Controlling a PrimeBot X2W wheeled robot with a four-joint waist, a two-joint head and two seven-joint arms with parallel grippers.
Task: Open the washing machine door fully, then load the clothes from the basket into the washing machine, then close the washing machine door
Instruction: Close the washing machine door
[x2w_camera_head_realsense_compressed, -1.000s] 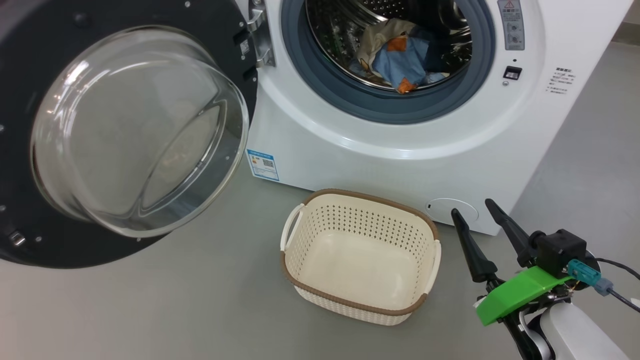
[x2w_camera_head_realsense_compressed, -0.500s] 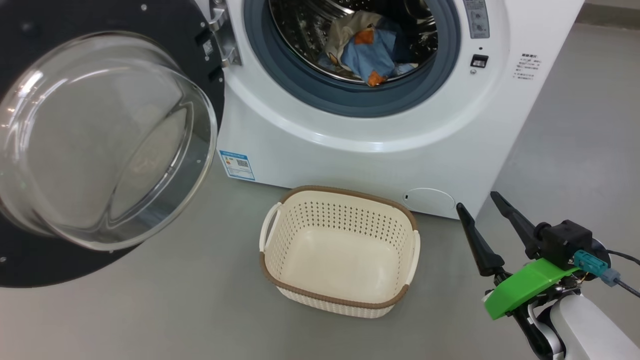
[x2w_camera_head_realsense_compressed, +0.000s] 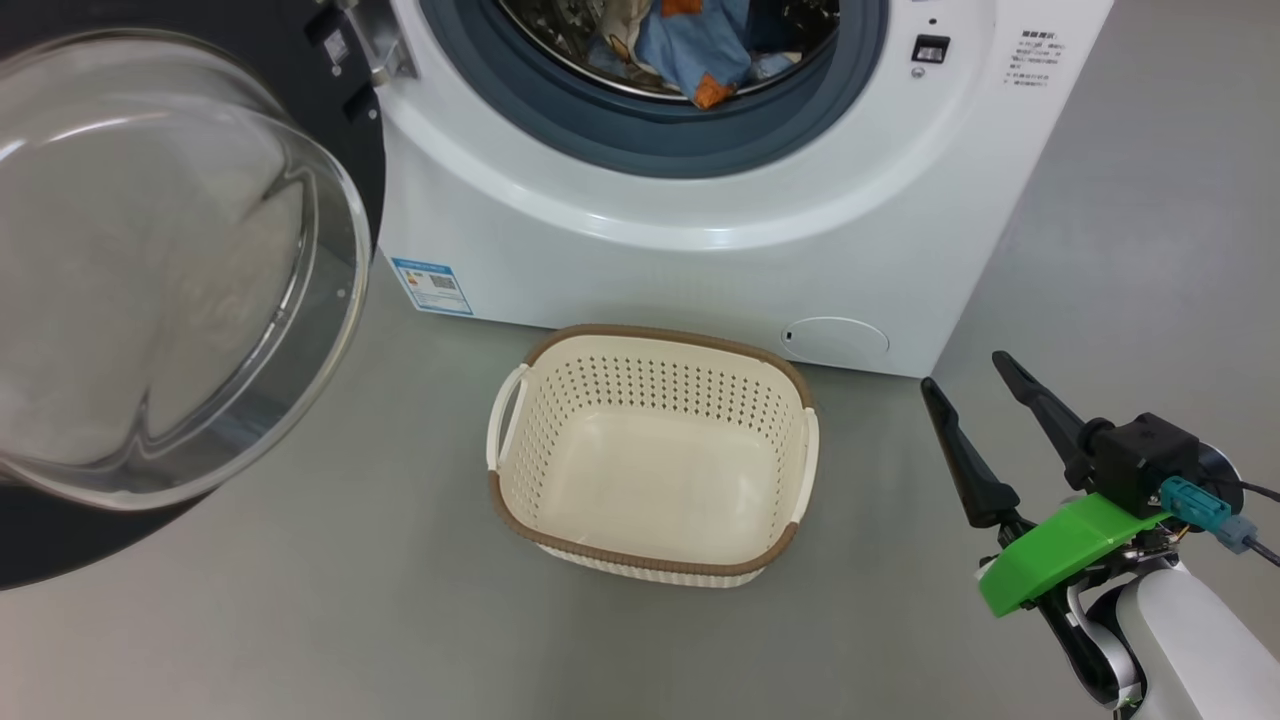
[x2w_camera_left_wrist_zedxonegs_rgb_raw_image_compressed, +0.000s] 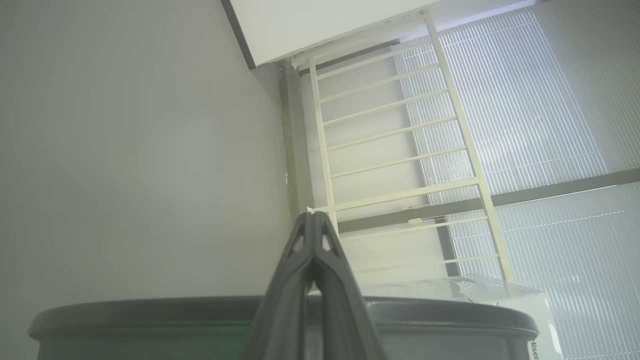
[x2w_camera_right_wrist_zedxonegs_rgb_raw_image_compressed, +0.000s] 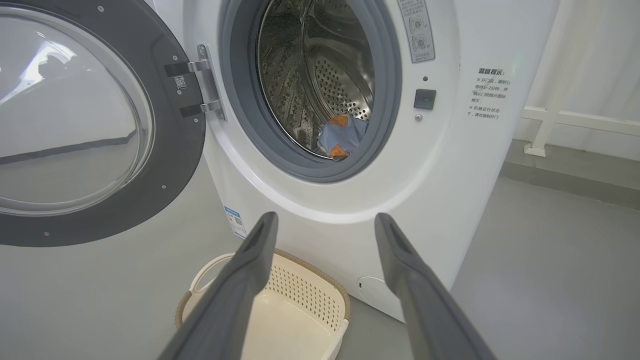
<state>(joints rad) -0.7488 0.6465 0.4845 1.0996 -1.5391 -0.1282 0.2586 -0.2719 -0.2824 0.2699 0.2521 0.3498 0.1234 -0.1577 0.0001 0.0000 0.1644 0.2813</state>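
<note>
Viewpoint was swung lower; both grippers moved too. Door (x2w_camera_head_realsense_compressed: 170, 280) judged stiff, glossy: best pushed at black rim (x2w_camera_head_realsense_compressed: 345, 130). Right gripper (x2w_camera_head_realsense_compressed: 964, 372) spread empty, left gripper (x2w_camera_left_wrist_zedxonegs_rgb_raw_image_compressed: 312, 216) pinched together.

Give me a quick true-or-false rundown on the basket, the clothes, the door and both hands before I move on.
The basket is empty. True.
The clothes lie on the floor. False: they are inside the washing machine.
The washing machine door is shut. False: it stands wide open.
The right hand is open, holding nothing. True.
The left hand is open. False: its fingers are pressed together.
</note>
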